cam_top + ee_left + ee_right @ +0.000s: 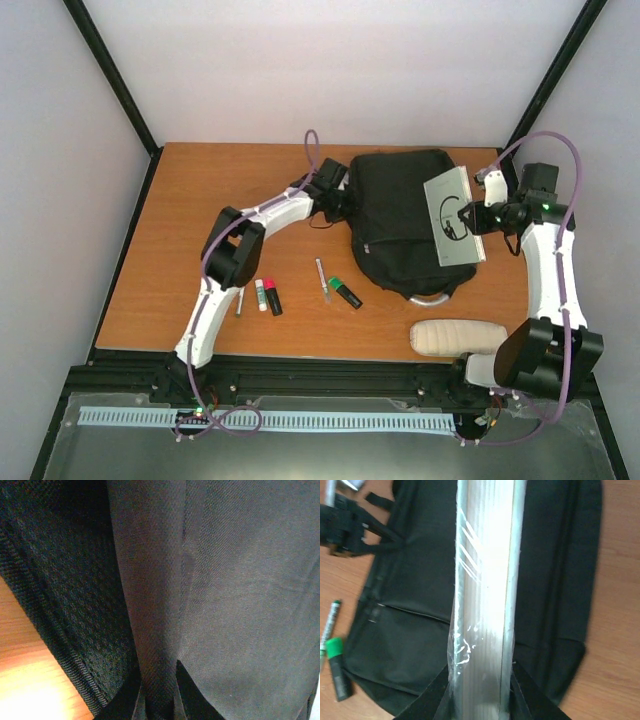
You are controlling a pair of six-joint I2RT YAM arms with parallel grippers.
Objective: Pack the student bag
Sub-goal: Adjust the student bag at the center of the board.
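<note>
The left wrist view shows the left gripper [157, 697] closed tight on a fold of the student bag [150, 605]. The right gripper [480, 690] clamps a plastic-wrapped book [482, 580] edge-on above it. The student bag lies on a wooden table [200, 200] between white walls [340, 70].

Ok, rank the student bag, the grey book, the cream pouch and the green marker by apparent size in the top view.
1. student bag, clearly largest.
2. grey book and cream pouch: close. The book looks slightly bigger but is held above the bag, nearer the camera, so I leave them unranked.
3. green marker, smallest.
</note>
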